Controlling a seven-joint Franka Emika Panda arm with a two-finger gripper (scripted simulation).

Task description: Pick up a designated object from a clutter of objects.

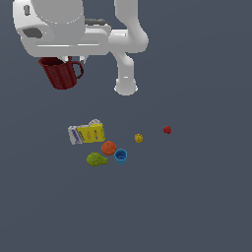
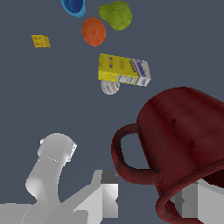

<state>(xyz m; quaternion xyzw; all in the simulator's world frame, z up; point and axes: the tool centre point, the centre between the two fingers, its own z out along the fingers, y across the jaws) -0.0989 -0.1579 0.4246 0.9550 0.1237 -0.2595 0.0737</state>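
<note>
Mug first: the dark red mug (image 1: 60, 73) hangs high above the floor, tucked directly under the white arm's wrist at the exterior view's upper left, well apart from everything else. It is a smooth, slightly mottled cylinder with a thick loop handle that points toward the exterior view's right, and it sits tilted rather than upright. In the wrist view the same mug (image 2: 183, 131) fills the near corner, its rim turned toward the camera and its handle curving out beside the pale arm links.

Below lies the clutter, spread loosely on a flat, matte slate-grey ground (no walls or edges show, only the same grey all around). The yellow-and-blue box (image 1: 86, 133) is a small printed carton lying on its side, with a pale rounded item half hidden behind it. Just beside it sits the orange ball (image 1: 109, 147), and touching or nearly touching that are the green lumpy fruit (image 1: 96, 159) and the blue cup (image 1: 120, 156), a small open cylinder. The small yellow piece (image 1: 139, 138), roughly cube-shaped, sits apart toward the exterior view's right, and the tiny red ball (image 1: 167, 130) lies farther still.

The gripper (image 2: 192, 199) reaches into the mug's mouth; one grey finger (image 2: 188, 203) shows inside the rim, and the jaws appear clamped on the mug's wall, with the second finger in plain view outside the mug, on the handle side.
</note>
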